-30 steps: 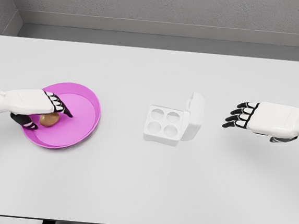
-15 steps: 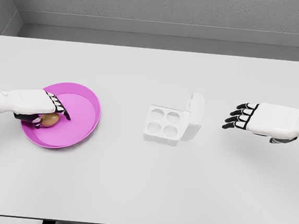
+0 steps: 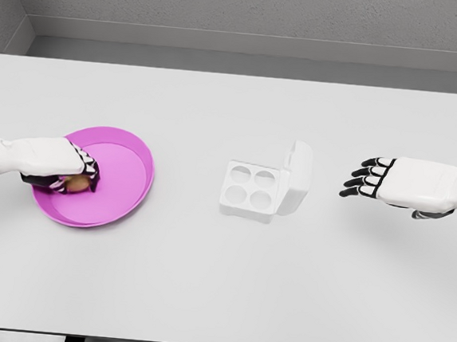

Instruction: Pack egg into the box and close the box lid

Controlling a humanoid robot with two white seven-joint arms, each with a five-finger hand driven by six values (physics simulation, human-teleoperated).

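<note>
Head view: left hand reaches in from the left edge, forearm roughly level, palm down over the near-left part of the pink bowl. Fingers curled down and around the egg; thumb tucked under on the near side. Egg brown, mostly covered by the hand, only a sliver showing beneath the fingers; its long axis and pointing cannot be read. Whether it rests on the bowl floor or is lifted clear, cannot tell.

Bowl sits on the left side of the white table, shallow, round, rim tipped slightly toward the camera.

Egg box near table centre, well apart from the bowl. White, four round cups, all vacant. Lid open, hinged along the right side, standing nearly upright and leaning right.

Right hand hovers over the table right of the box, palm down, fingers extended and relaxed toward the box, holding nothing.
</note>
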